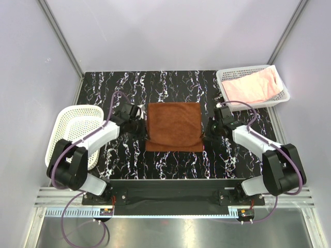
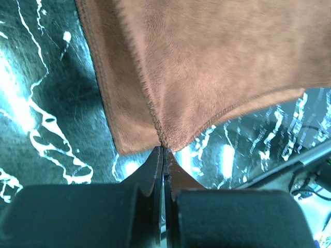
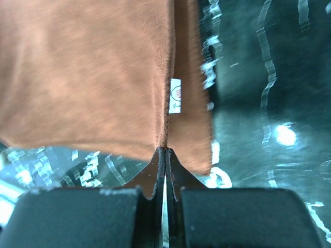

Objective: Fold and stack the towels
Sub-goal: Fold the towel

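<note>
**Left claw [image 2: 163,151] and right claw [image 3: 165,150] both clamped on rust-brown towel [image 1: 174,125]**

Left claw: fingertips were pressed together with no gap, pinching the towel's left edge. Cloth puckered to a point right at the tips and fanned out away from them. Stitched hem ran into the pinch, and one towel corner sat just left of the tips.

Right claw: same story, tips together on the towel's right edge. Small white label [image 3: 175,96] on the hem sat just beyond the tips. A narrow strip of cloth hung to the right of the pinch, and the main body spread to the left.

From overhead, the towel lay spread mid-table [image 1: 129,155], squarely between the two claws, one on each side edge. Near right corner looked slightly curled up. Could not tell how many layers each claw held.

Pink towel [image 1: 254,86] was bunched inside the white mesh basket [image 1: 225,75] at the far right corner, apart from the right claw. Second white mesh basket [image 1: 58,135] sat at the table's left edge beside the left arm.
</note>
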You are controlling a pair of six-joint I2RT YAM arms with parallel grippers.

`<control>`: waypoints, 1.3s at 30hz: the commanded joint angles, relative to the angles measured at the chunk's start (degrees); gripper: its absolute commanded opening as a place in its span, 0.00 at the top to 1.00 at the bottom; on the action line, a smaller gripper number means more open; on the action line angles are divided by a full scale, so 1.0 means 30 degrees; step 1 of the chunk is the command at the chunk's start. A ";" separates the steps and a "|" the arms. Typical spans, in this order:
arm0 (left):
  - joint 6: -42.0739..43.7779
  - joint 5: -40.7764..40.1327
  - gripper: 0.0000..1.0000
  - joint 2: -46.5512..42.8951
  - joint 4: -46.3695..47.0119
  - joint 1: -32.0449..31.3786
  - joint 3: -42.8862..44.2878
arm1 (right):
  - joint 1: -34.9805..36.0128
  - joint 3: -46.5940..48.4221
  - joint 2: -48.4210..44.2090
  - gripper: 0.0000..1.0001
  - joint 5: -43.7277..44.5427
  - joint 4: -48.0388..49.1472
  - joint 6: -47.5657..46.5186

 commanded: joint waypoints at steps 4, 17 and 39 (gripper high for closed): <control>0.0347 0.1299 1.00 -0.1335 0.0751 -0.0076 -0.2666 | 0.0104 -0.3048 -0.1627 1.00 -0.2104 0.2530 0.1669; 0.1810 -0.0045 1.00 -0.0953 -0.1733 0.0246 0.0046 | 0.0045 -0.1530 -0.2239 1.00 0.0007 0.0104 0.0352; 0.2105 0.0329 1.00 -0.1979 -0.2176 0.0217 -0.2822 | 0.0075 -0.4987 -0.3002 1.00 -0.2451 0.2445 0.1346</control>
